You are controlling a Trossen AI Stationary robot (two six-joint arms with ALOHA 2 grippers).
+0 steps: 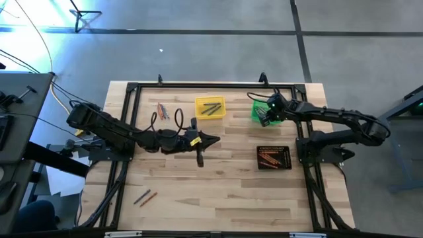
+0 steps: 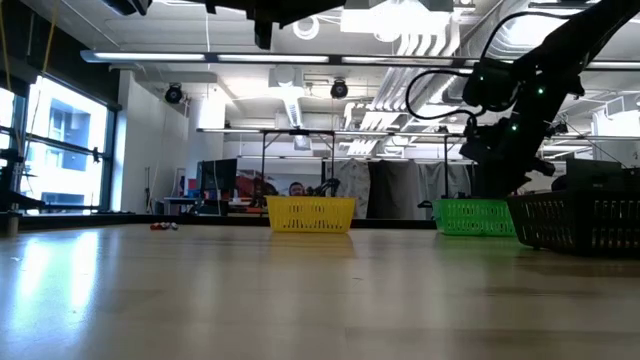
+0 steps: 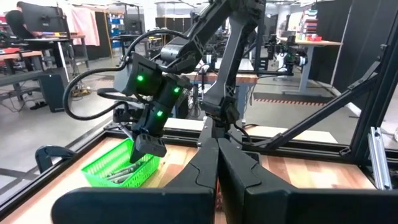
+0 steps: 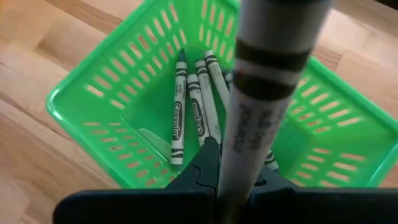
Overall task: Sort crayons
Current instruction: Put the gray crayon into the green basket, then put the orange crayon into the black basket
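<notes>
My left arm (image 1: 125, 135) stretches idle across mid-table, its gripper (image 1: 200, 147) pressed closed on nothing. My right gripper (image 1: 263, 116) hangs over the green bin (image 4: 118, 81), clamping a grey crayon (image 4: 264, 93) upright above the grey crayons (image 4: 179, 106) lying inside it.
</notes>
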